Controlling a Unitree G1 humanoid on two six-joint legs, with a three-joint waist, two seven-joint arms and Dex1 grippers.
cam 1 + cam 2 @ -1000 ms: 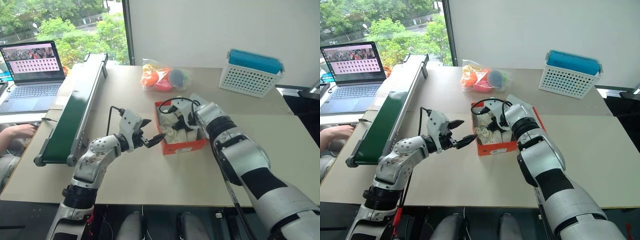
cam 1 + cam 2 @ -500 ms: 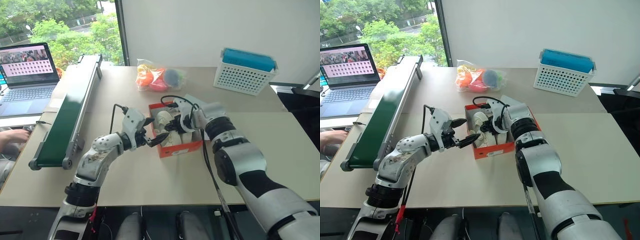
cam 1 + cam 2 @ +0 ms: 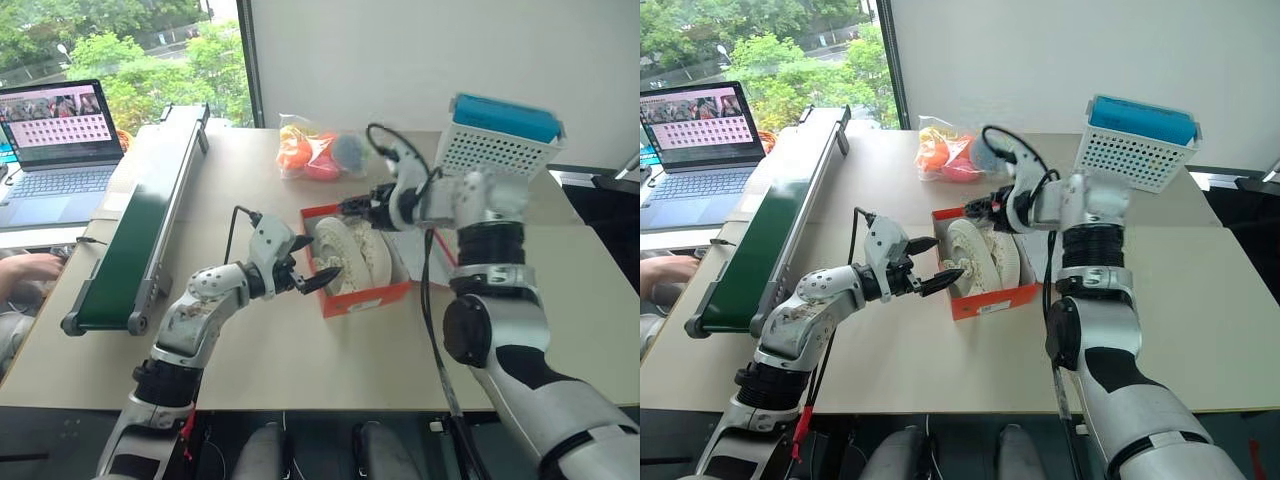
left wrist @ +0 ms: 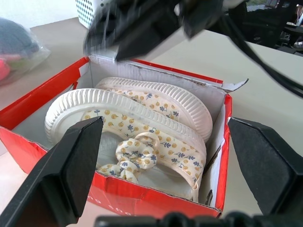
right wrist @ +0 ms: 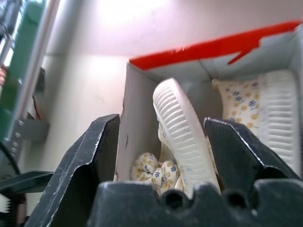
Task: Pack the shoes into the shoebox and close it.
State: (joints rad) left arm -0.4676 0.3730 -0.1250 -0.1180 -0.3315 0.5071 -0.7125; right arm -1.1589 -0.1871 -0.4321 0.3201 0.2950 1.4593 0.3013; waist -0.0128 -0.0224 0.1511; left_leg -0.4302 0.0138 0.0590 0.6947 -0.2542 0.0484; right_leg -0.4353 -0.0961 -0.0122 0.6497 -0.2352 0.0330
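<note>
Left eye view, far left: a laptop [image 3: 62,150] stands open on a side desk, and a person's hand [image 3: 33,268] rests at the desk's edge below it.
Conveyor: a green belt conveyor [image 3: 140,225] runs along the left edge of the tan table [image 3: 560,320], from near the window toward the robot.
Left gripper [image 3: 312,262]: its two black fingers stand wide apart, holding nothing, level and pointing at the near left corner of the shoebox [image 3: 365,295]; one fingertip is just beside the box wall (touching or not, I cannot tell).
Shoebox: red-orange, open, sitting near the middle of the table, its lid folded back on the right side.
Shoes [image 4: 142,123]: both lie inside the box on their sides, ribbed cream soles up, side by side and touching; the uppers carry a small yellow and blue print, and a knotted bow sits at the near end.
Bag: a clear bag of orange and colourful items [image 3: 322,152] lies on the table behind the box, well apart from it.
Right gripper [image 3: 362,209]: raised above the far rim of the box, fingers parted and empty, clear of the shoes.
Basket: a white perforated basket with a blue top [image 3: 500,140] stands at the far right of the table.
</note>
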